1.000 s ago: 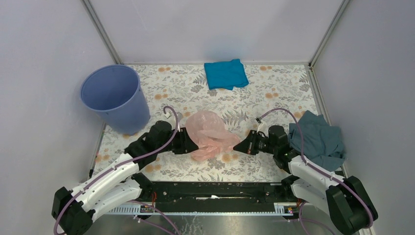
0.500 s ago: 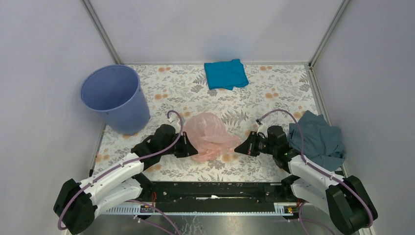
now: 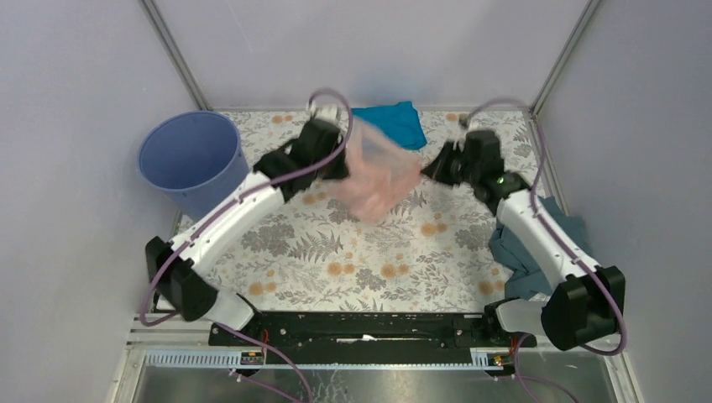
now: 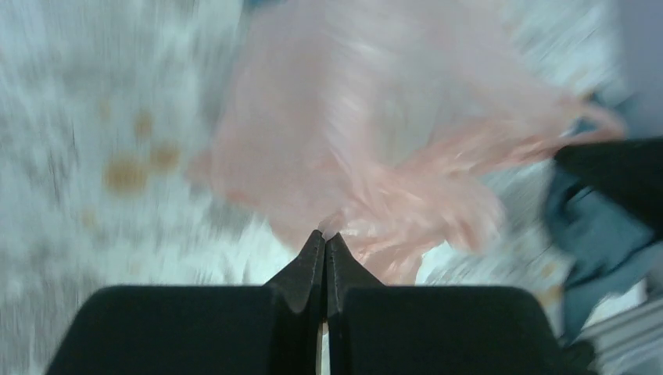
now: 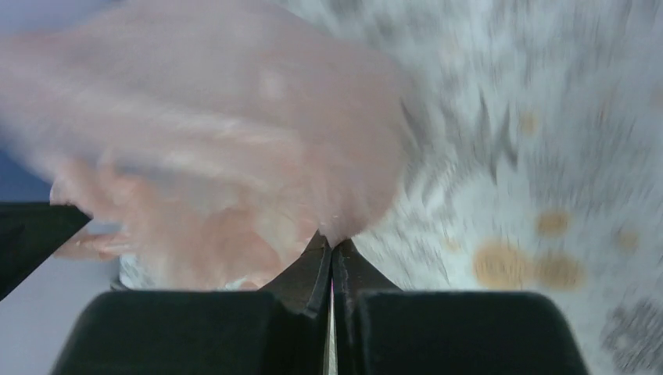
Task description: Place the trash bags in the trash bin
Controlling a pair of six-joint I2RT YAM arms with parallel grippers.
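1. Tabletop [image 3: 378, 252] with a flower print, seen from above. The task looks roughly half done.
2. Trash bin [image 3: 195, 164], a lavender-blue bucket, stands upright with nothing visible inside.
3. Trash bag [image 3: 378, 172], thin pink film, hangs in the air right of the bin, held from two sides. It has yet to go across and drop in.
4. Left gripper [image 4: 324, 238], nearer the bin, has its jaws pressed together on the bag's edge.
5. Right gripper [image 5: 332, 244], farther from the bin, pinches the opposite edge.

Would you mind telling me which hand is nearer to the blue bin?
Left. The left hand grips the pink bag a little right of the bin; the right hand grips its far side.
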